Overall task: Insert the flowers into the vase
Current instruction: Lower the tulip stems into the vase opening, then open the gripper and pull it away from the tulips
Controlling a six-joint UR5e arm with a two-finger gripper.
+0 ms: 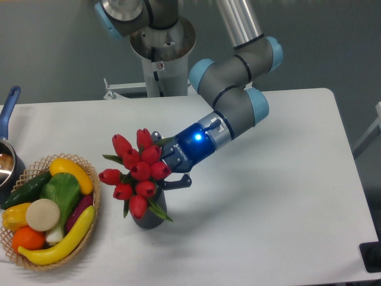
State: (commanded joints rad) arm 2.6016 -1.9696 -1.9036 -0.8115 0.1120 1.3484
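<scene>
The flowers (138, 171), a bunch of red tulip buds with green leaves, stand with their stems in the vase (149, 217), a small dark grey cylinder on the white table (268, 196). The buds spread wider than the vase and hide its mouth. My gripper (167, 159) reaches in from the upper right, right behind the bunch. Its jaws stand wide apart, one finger (157, 136) above the buds and the other at the lower right of them. The buds hide the fingertips, so I cannot tell whether they touch the stems.
A woven wicker basket (92, 185) of fake fruit and vegetables stands at the front left, close to the vase. A blue-handled metal pot (8, 161) is at the left edge. The arm's base column (162, 59) stands behind the table.
</scene>
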